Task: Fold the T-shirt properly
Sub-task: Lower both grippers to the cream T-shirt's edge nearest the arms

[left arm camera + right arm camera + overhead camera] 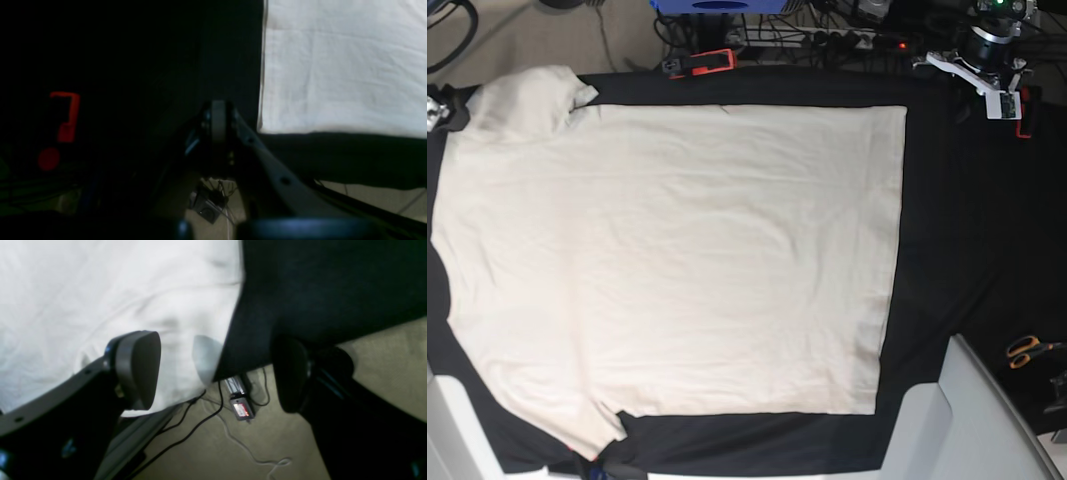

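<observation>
The T-shirt (677, 260) lies flat across the counter (967, 230) for folding; right jaws apart, left jaws together, both empty.

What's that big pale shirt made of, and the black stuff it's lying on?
T-shirt: looks like soft matte cotton-type knit; cream, with faint creases and stitched hems. Black tablecloth: apparently a thin matte fabric, no shine, hanging over the table edge in the right wrist view. Exact fibres can't be told from here.

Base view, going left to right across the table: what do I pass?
T-shirt → bare strip of black tablecloth → orange-handled scissors near the right edge.
</observation>
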### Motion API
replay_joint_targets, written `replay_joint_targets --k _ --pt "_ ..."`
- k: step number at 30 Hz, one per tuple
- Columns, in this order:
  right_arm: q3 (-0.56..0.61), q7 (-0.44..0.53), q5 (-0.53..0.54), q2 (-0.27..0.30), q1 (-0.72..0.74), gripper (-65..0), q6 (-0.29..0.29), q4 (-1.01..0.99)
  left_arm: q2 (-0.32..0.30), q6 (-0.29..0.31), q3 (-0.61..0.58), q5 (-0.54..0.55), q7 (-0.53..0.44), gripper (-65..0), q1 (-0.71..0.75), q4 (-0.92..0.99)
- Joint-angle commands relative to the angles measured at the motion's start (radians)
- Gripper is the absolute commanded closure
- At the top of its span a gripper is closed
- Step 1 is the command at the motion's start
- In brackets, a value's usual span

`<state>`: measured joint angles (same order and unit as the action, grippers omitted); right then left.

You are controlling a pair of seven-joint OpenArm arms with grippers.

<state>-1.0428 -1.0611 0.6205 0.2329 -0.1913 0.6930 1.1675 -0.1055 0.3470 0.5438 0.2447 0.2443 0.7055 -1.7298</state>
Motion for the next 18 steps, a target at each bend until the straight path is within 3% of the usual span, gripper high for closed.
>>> replay_joint_targets --k 1,7,14,18 --pt "-0.003 0.011 0.016 0.026 0.016 -49.4 0.005 0.002 -0.01 -0.004 0.019 0.011 -0.023 0.0 0.009 -0.012" --pt "0.0 0.032 0.014 0.033 0.043 -49.4 0.005 -0.079 -0.01 -0.004 0.029 0.011 -0.023 0.0 0.007 -0.011" --pt "0.097 0.115 0.014 0.027 0.037 -49.2 0.005 -0.156 -0.009 -0.004 0.029 0.011 -0.023 0.0 0.007 -0.011" --pt "0.101 0.115 0.016 0.018 0.014 -38.9 0.005 -0.162 -0.009 -0.004 0.031 0.011 -0.023 0.0 0.009 -0.011"
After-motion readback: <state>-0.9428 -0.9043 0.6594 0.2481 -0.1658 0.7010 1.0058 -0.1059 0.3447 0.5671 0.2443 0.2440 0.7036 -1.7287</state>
